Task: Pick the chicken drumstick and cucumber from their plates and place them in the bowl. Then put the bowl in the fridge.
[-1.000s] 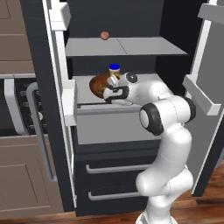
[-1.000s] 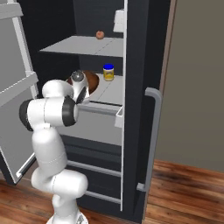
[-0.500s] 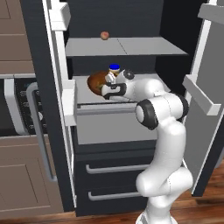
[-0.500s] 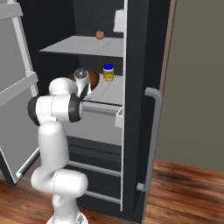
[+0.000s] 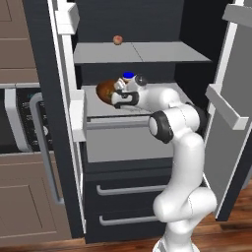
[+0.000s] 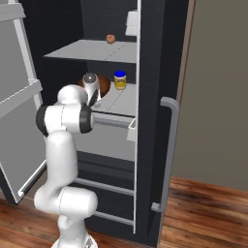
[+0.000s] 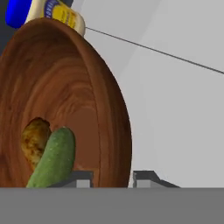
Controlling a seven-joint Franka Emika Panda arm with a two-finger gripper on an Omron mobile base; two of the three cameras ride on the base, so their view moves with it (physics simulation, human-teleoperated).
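The fridge (image 5: 147, 147) stands with both doors swung wide; it is tall and black with grey linings, and two drawers with long grey handles sit below its shelves. The white arm (image 5: 182, 162) rises in front of the drawers and reaches in over the middle shelf (image 6: 121, 99).

The bowl (image 5: 106, 91) rests on that middle shelf, toward the shelf's left edge as seen from the left base view and a little back from its front edge. In the hand view the bowl (image 7: 65, 100) looks brown and wood-grained, and its rim passes between the two finger tips at the bottom.

The gripper (image 5: 116, 92) is at the bowl's near rim, its fingers (image 7: 78, 178) drawn in on either side of the wall, so it is clenched on the bowl.

A jar (image 6: 119, 80) with a blue lid and yellow label stands on the same shelf just behind the bowl, near the back wall. The cucumber (image 7: 54, 157) lies inside the bowl, touching the chicken drumstick (image 7: 35, 142) beside it; both sit low against the bowl's inner wall. A small reddish round fruit (image 5: 117, 40) sits on the upper shelf (image 5: 142, 51), toward its back edge.
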